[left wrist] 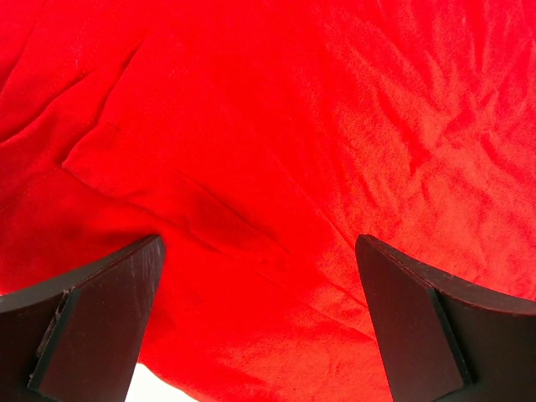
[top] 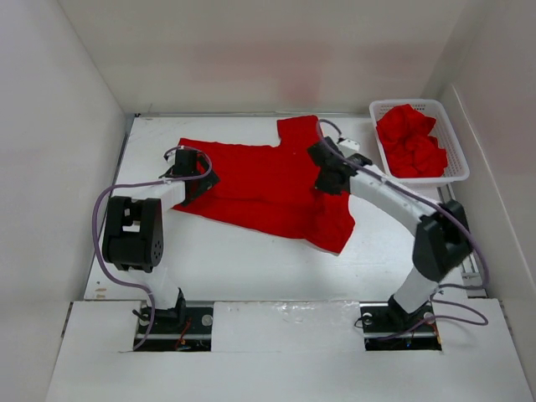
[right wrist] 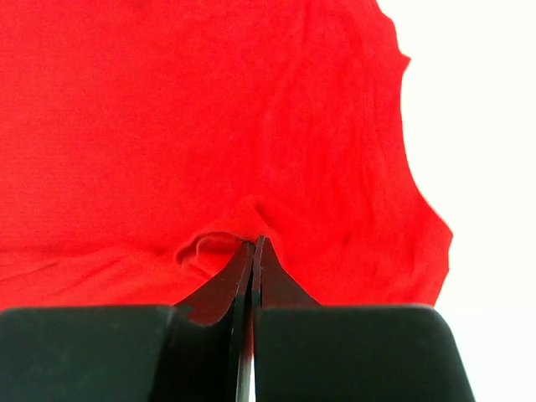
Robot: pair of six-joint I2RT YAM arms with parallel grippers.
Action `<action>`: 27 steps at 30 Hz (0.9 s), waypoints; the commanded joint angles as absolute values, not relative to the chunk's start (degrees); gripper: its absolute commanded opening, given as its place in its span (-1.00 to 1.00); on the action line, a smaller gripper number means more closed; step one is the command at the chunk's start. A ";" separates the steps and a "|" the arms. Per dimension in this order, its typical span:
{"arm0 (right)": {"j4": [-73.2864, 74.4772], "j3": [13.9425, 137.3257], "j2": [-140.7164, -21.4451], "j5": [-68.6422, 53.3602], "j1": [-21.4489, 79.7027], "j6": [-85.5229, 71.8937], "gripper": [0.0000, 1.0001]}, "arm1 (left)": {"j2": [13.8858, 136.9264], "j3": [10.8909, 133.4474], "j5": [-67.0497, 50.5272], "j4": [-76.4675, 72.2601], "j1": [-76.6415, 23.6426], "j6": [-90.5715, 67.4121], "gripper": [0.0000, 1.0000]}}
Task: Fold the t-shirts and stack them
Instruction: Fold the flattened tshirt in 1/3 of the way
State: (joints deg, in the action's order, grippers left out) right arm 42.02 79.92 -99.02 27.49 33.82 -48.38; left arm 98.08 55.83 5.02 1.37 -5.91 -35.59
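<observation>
Right pincer (right wrist: 254, 244) is shut and empty above the t-shirt (right wrist: 209, 109); left pincer (left wrist: 258, 247) gapes.

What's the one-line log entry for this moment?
left pincer: open over t-shirt | right pincer: shut above t-shirt, holding nothing | basket: crumpled red shirts inside

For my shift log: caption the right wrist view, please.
Right gripper shut and empty above the red t-shirt, white table beyond its edge.
</observation>
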 commanded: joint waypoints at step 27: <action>16.88 75.23 -92.03 5.98 28.21 -52.93 0.32 | 94.39 56.24 5.10 4.48 -5.45 -35.42 0.99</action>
State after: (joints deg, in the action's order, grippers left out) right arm 23.27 72.69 -95.61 9.10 27.49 -62.52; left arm 96.86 54.89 4.95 2.02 -5.89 -35.59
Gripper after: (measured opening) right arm 0.655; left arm 0.993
